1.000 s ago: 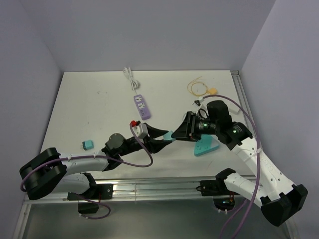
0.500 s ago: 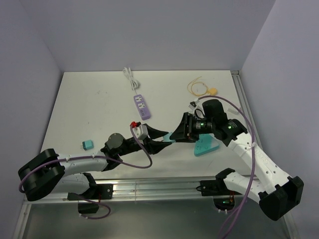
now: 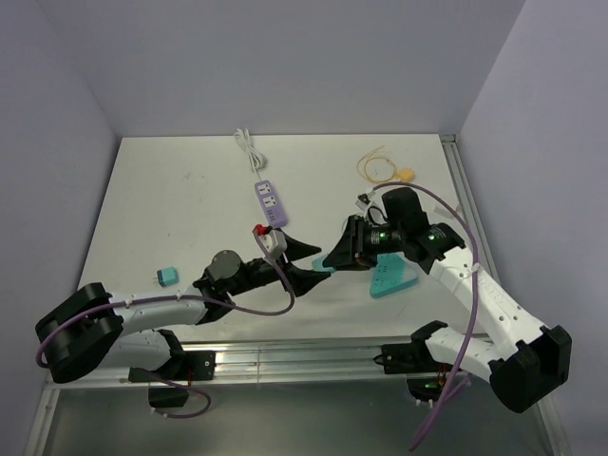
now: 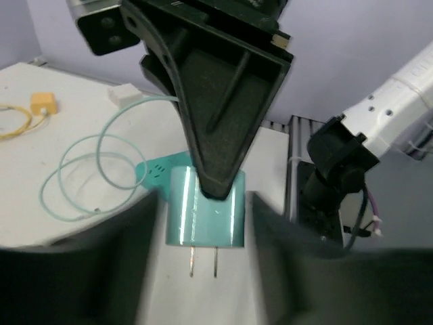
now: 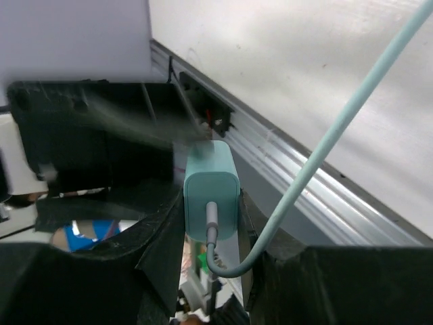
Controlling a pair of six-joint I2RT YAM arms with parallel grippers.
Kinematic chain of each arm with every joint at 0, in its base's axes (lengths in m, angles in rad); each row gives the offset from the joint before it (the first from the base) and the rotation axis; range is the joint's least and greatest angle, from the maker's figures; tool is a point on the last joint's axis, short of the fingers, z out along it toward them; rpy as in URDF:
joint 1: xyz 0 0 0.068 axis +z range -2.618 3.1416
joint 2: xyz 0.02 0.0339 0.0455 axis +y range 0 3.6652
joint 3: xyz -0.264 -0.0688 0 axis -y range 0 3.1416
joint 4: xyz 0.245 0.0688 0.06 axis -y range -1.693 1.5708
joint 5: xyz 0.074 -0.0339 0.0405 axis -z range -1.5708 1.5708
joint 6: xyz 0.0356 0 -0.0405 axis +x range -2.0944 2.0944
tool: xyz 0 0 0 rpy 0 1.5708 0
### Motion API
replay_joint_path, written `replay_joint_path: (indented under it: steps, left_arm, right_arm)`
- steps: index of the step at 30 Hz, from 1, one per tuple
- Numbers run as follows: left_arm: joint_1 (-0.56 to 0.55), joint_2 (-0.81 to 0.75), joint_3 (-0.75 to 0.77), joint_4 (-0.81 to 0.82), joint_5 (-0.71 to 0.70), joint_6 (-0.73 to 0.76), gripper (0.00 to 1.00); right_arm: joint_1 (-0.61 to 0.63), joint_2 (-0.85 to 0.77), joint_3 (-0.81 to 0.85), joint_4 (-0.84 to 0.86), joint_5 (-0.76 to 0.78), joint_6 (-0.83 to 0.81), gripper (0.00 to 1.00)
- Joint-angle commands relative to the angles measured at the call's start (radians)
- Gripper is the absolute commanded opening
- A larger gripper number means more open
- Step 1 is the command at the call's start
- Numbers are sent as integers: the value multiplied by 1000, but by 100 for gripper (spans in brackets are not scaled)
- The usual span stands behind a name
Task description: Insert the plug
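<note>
Filling the overhead view, a white surface is seen with both arms reaching toward its middle. The right pincer is pressed against two opposite sides of a teal adapter, whose prongs are turned toward the left arm. The left pincer is set closely about the same adapter, but its fingers are opening and do not grip it.

A purple power strip is laid far of centre, its length running near to far. A teal pad is found at the near right, and a teal cable is plugged into the adapter.

The plug is placed at the far right, well apart from the strip, at the right end of its looped yellow cable. Its cable side is turned left. Its long axis and prongs cannot be made out.
</note>
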Motion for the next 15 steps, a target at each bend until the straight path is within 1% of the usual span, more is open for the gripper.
replay_joint_path:
  steps: [1, 3, 4, 5, 7, 8, 9, 10, 11, 12, 13, 14, 15]
  left_arm:
    - [4, -40, 63, -41, -184, -148, 75]
    - [4, -97, 22, -27, -245, -186, 93]
    - [4, -121, 17, -77, -347, -235, 95]
    - [4, -167, 15, -117, -403, -258, 96]
    - [4, -210, 38, -232, -511, -304, 96]
    - [5, -243, 47, -330, -592, -314, 96]
    - [5, -260, 55, -370, -615, -320, 96]
    - [5, -276, 52, -395, -634, -329, 95]
    - [7, -310, 47, -415, -647, -331, 95]
    - [8, -326, 32, -417, -645, -331, 95]
    - [8, -338, 23, -420, -646, -340, 95]
    - [10, -359, 15, -423, -648, -348, 95]
    - [10, -370, 1, -429, -651, -354, 94]
  right_arm:
    - [6, 14, 50, -48, 47, -93, 0]
    - [-19, 60, 128, -127, 207, -175, 0]
    - [-23, 77, 168, -195, 274, -199, 0]
    - [-25, 115, 244, -216, 430, -234, 0]
    - [-27, 161, 324, -265, 558, -261, 0]
    - [-42, 213, 402, -277, 607, -293, 0]
    - [-53, 245, 447, -311, 737, -302, 0]
    - [-62, 275, 536, -320, 785, -316, 0]
    - [-68, 339, 591, -335, 849, -348, 0]
    - [-74, 376, 652, -355, 999, -362, 0]
    - [-76, 414, 721, -404, 1070, -374, 0]
    - [-74, 487, 874, -437, 1132, -391, 0]
    - [-76, 520, 951, -466, 1167, -408, 0]
